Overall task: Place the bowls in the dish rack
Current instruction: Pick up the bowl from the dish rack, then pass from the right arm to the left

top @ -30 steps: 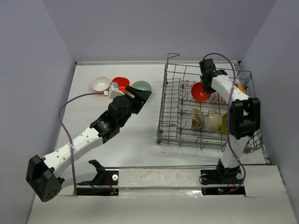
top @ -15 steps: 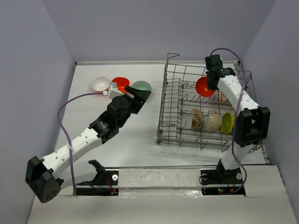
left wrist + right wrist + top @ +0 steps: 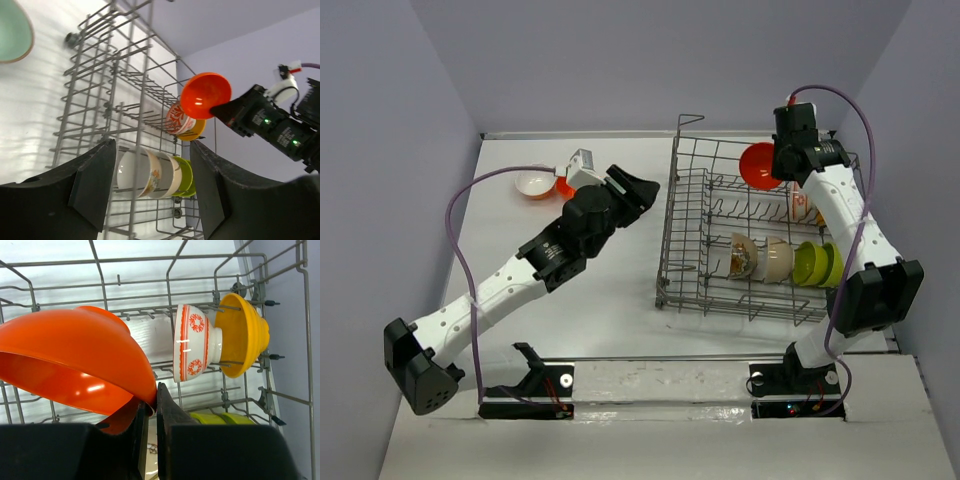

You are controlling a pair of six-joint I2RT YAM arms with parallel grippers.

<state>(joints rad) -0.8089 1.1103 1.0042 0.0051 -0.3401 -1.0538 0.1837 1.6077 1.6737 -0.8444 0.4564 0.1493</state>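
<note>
The dish rack (image 3: 672, 215) stands ahead of the left gripper (image 3: 152, 185) and beneath the right gripper (image 3: 151, 402). The left jaws are spread wide with nothing between them. The right jaws are clenched on the rim of a red-orange bowl (image 3: 75, 360), which hangs to their left, tilted, above the rack's far row. Just beyond these jaws to the right, a red-patterned bowl (image 3: 192, 342) and a yellow bowl (image 3: 245, 335) stand on edge, touching. In the near row stand 2 cream bowls (image 3: 777, 260) and 2 lime green bowls (image 3: 815, 263).

Both wrist views show the pinch on the rim. Only the left wrist view shows a teal bowl (image 3: 12, 30), far left of those jaws; from above the arm hides it. Only the top view shows a white bowl (image 3: 533, 183) on the table behind the left gripper.
</note>
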